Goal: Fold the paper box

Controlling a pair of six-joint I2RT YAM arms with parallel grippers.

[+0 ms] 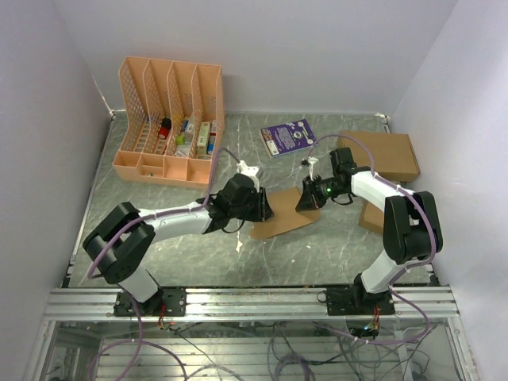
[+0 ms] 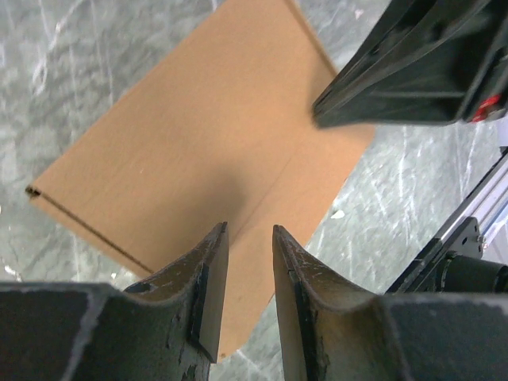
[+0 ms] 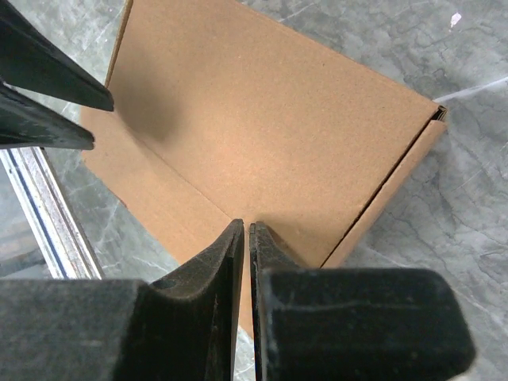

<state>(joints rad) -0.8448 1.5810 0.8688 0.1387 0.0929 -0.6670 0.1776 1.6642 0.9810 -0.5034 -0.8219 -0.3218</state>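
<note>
The paper box (image 1: 283, 223) lies flattened on the grey marble table, midway between the two arms. It is plain brown cardboard with a crease along it, and it shows in the left wrist view (image 2: 206, 143) and the right wrist view (image 3: 262, 119). My left gripper (image 1: 266, 208) hovers over its left end, jaws a little apart with nothing between them (image 2: 250, 230). My right gripper (image 1: 305, 200) is over its right end, jaws closed together, tips at the crease (image 3: 246, 225). Each gripper shows dark in the other's wrist view.
An orange file organizer (image 1: 168, 119) with small items stands at the back left. A purple booklet (image 1: 288, 136) lies at the back centre. A larger brown cardboard box (image 1: 381, 155) sits at the back right, and another small brown carton (image 1: 371, 216) lies by the right arm.
</note>
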